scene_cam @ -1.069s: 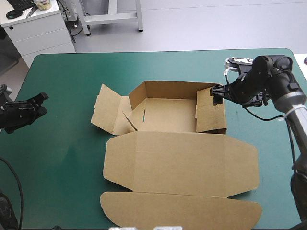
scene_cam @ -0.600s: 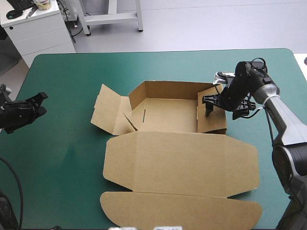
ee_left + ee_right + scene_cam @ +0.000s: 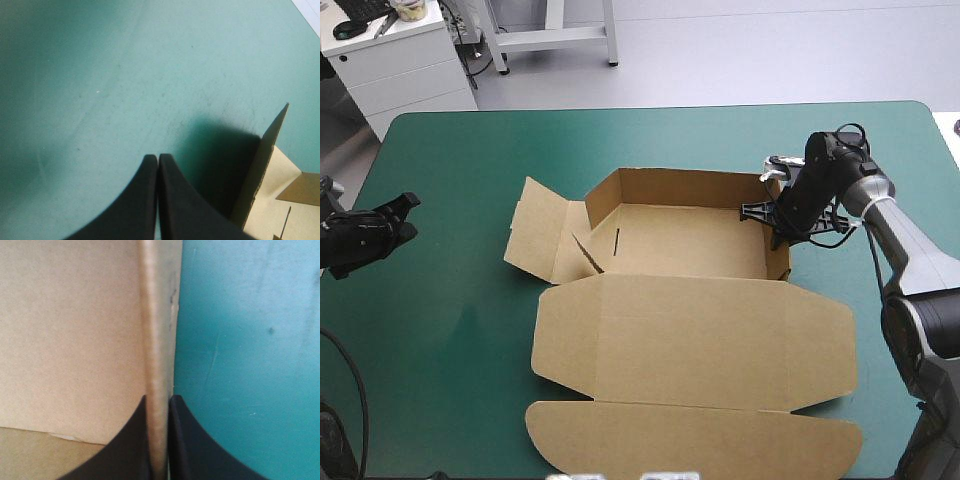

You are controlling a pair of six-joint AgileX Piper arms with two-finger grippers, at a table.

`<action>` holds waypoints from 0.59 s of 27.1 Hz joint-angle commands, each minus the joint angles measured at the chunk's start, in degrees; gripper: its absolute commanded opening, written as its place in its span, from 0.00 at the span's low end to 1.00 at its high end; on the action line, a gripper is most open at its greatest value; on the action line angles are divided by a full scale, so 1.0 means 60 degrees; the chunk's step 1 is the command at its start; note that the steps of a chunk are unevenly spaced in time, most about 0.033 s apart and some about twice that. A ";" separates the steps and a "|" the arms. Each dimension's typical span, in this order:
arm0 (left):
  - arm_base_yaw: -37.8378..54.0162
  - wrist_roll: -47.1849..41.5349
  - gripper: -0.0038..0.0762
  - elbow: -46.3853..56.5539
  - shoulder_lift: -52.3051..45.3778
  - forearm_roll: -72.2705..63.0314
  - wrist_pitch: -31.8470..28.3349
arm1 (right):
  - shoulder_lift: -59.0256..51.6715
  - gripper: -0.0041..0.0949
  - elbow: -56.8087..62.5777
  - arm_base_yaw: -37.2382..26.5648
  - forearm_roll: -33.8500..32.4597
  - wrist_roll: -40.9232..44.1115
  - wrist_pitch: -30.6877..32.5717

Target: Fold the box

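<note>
Brown box, its right wall within the right tool.

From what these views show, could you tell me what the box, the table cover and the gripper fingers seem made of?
The box: brown board, matt, creased along fold lines, its walls standing thin. The table cover: teal-green, smooth, faintly scuffed with a soft sheen, perhaps vinyl or rubber mat. The right gripper's fingers: black, matt, smooth, likely rubber or plastic; I cannot tell which.

No readable text, labels, brands or numbers. Brown cardboard box is unprinted, teal-green covered surface is unmarked.
</note>
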 commanded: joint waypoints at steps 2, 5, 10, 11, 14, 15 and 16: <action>0.0011 0.0242 0.04 -0.0233 -0.0268 -0.0431 -0.0270 | -0.0941 0.04 -0.0364 0.0056 -0.0122 -0.0500 0.0120; 0.0011 0.0291 0.04 -0.0233 -0.0268 -0.0363 -0.0397 | -0.1667 0.04 -0.0530 0.0056 -0.0122 -0.0861 -0.0060; 0.0011 0.0231 0.04 -0.0233 -0.0268 -0.0100 -0.0487 | -0.3459 0.04 -0.0732 0.0056 -0.0804 -0.1025 0.0080; 0.0011 0.0231 0.04 -0.0233 -0.0268 -0.0027 -0.0534 | -0.3741 0.04 -0.0732 0.0056 -0.0804 -0.1141 0.0128; 0.0011 0.0249 0.04 -0.0233 -0.0268 -0.0003 -0.0551 | -0.4469 0.04 -0.0732 0.0056 -0.0394 -0.1377 0.0128; 0.0011 0.0265 0.04 -0.0233 -0.0268 -0.0003 -0.0476 | -0.4629 0.04 -0.0732 0.0056 -0.0251 -0.1447 0.0101; 0.0011 0.0293 0.04 -0.0233 -0.0268 -0.0003 -0.0292 | -0.4799 0.04 -0.0732 0.0056 -0.0055 -0.1491 0.0049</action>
